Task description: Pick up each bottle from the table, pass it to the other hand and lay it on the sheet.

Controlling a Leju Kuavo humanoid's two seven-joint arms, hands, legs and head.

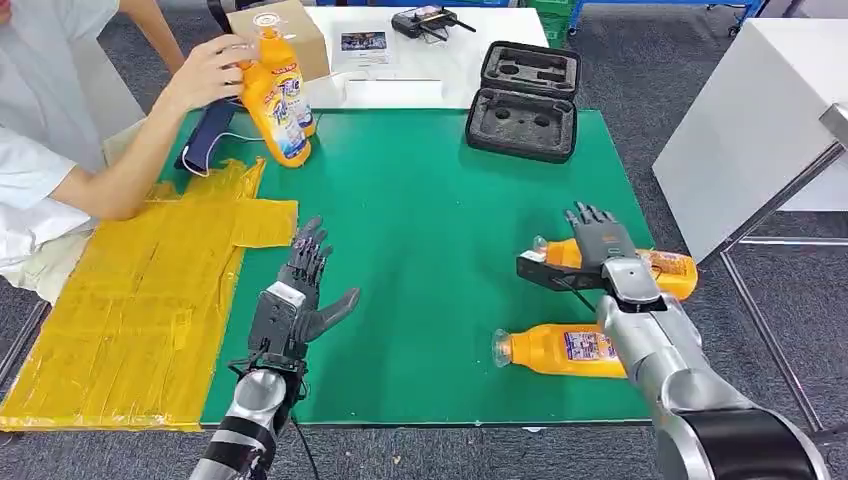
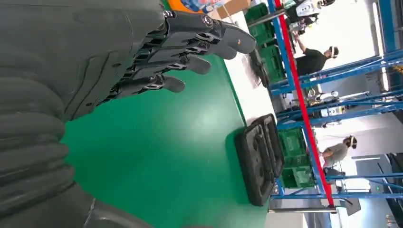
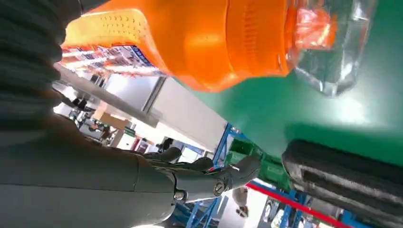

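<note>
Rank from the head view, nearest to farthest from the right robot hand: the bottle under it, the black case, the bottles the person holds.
1. Bottle under the right robot hand.
2. Black case, far side.
3. Person's bottles, far left.

light: bright, even, indoor overhead | shadows: soft, short, under bottles and hands on green tabletop [image 1: 430, 250] | glare: pale sheen on tabletop in right wrist view, blown-out white background in left wrist view | blur: near bottle [image 3: 214, 42] soft, very close to lens | head view sharp, slight edge stretch
</note>
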